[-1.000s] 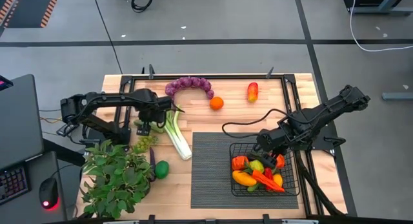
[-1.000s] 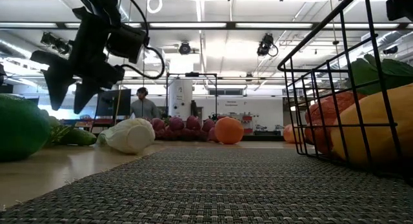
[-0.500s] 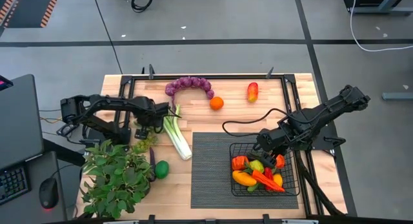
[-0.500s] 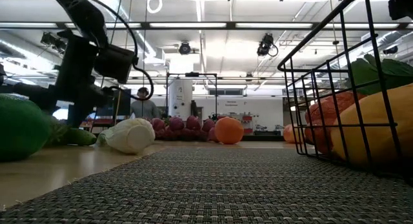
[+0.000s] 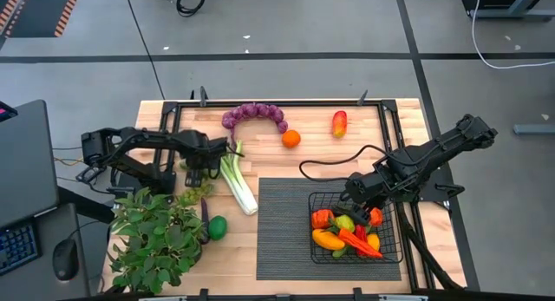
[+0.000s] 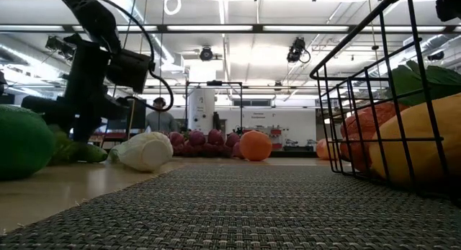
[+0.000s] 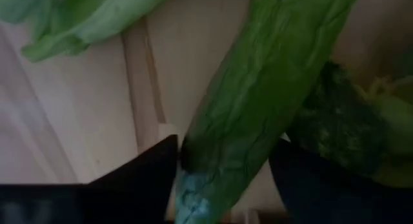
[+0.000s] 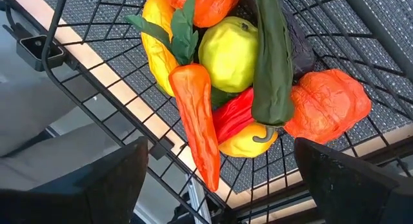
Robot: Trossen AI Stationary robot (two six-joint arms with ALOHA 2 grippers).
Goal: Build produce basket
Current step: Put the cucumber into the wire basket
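Basket [image 5: 395,221]: we are finding it sitting on the ribbed mat [image 5: 282,223], on the table's right side, holding a carrot [image 8: 197,126], a yellow-green apple [image 8: 229,53], a dark green pepper [image 8: 272,69] and orange pieces.
Right gripper [image 5: 357,193]: we are seeing it hovering over the basket's far edge, fingers spread wide, gripping nothing.
Left gripper [image 5: 201,162]: we are seeing it lowered at the table's left side, beside the leek [image 5: 238,184]; its fingers [image 7: 145,169] are straddling a cucumber [image 7: 258,95], but we cannot tell whether they are pressing on it.
Loose produce: we are noting a string of purple onions [image 5: 253,114], an orange [image 5: 291,138] and a red-yellow pepper [image 5: 339,122] lying along the far edge, and a lime [image 5: 217,226] near the potted plant [image 5: 156,240].
Background: a person [image 6: 158,117] is standing beyond the table.
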